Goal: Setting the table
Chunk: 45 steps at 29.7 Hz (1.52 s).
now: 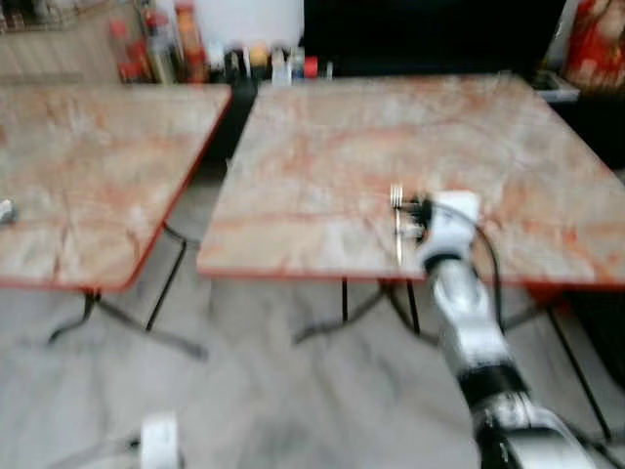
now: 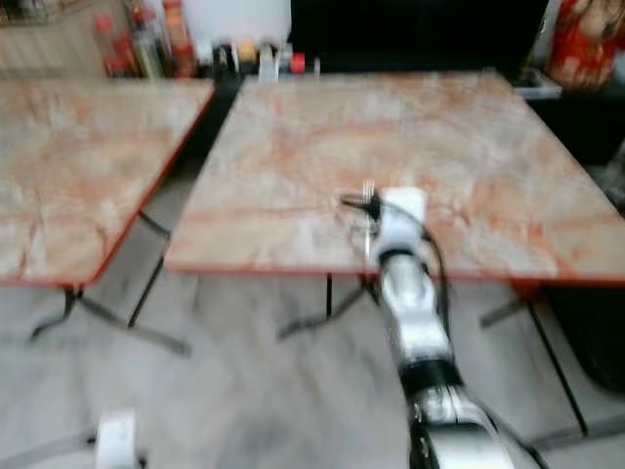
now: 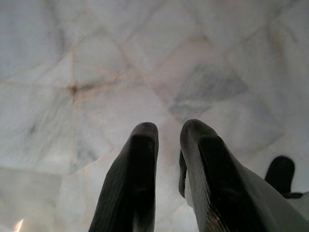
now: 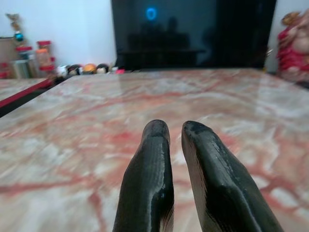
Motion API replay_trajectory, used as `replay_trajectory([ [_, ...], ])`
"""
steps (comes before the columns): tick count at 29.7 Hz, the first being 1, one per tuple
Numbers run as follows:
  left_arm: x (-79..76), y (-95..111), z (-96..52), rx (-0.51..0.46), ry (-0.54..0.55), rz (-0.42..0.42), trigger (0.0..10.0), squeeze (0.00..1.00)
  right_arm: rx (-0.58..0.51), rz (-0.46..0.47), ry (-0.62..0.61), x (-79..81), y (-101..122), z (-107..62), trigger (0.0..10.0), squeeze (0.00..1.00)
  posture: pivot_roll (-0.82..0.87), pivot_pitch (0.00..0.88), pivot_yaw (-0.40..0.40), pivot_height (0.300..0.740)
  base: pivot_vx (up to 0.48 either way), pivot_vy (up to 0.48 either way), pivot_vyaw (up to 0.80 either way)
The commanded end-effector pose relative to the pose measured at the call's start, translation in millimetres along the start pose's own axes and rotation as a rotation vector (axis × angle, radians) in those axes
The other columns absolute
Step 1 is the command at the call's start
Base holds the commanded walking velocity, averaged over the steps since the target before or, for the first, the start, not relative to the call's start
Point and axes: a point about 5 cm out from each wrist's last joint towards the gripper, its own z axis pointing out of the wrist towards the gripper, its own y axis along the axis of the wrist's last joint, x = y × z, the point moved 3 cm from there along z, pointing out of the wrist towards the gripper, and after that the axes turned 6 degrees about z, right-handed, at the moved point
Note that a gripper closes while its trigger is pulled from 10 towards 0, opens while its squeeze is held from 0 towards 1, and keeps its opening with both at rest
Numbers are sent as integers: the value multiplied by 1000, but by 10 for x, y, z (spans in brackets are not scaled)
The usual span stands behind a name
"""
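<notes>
A silver fork (image 1: 397, 233) sits at the near edge of the right-hand marble table (image 1: 371, 137), tines pointing away from me. My right gripper (image 1: 415, 208) hovers low over the table just beside the fork. Its fingers (image 4: 154, 145) are shut with nothing visible between them. The head views are blurred, so I cannot tell whether the fork touches the gripper. My left gripper (image 3: 169, 130) hangs idle, shut, over the marble floor.
A second marble table (image 1: 88, 166) stands to the left, across a narrow gap. Bottles and jars (image 1: 161, 44) line the back wall beside a dark screen (image 4: 193, 29). A red figure (image 1: 596, 44) stands at the far right. Thin metal table legs (image 1: 127, 318) cross the floor.
</notes>
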Motion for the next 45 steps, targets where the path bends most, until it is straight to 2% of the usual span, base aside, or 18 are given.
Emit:
replay_trajectory([
  [1, 111, 27, 9, -11, 25, 12, 10000, 0, -10, 15, 30, 141, 53, 31, 10000, 0, -3, 39, 1, 740, 270, 0, 0],
  [5, 113, 30, 9, -12, 26, 12, 10000, 0, -8, 12, 32, 143, 47, 28, 10000, 0, -3, 37, 2, 740, 271, 0, 0],
  [10, 118, 19, 7, -8, 27, 13, 10000, 0, -45, -33, 60, 176, 92, 16, 10000, 0, 0, 31, 0, 740, 270, 0, 115],
  [12, 124, 10, 6, -7, 27, 14, 10000, 0, -36, -21, 68, 203, 79, 13, 10000, 0, 0, 31, 0, 740, 274, 0, 800],
  [14, 126, 9, 5, -7, 27, 15, 10000, 0, -21, 33, 48, 179, 57, 18, 10000, 0, 0, 31, 0, 740, 270, 0, 0],
  [29, 165, -25, -1, -2, 27, 22, 10000, 0, -11, 29, 35, 139, 30, 11, 10000, 0, 0, 13, 1, 740, 272, 0, 0],
  [31, 166, -24, -1, -2, 26, 22, 10000, 0, -7, 59, 24, 135, 23, 11, 10000, 0, 2, 8, -2, 740, 274, 0, 0],
  [45, 101, -27, -3, -1, 17, 26, 10000, 0, 20, 29, 19, 119, -7, 7, 10000, 0, -2, 7, -5, 740, 271, 0, 0],
])
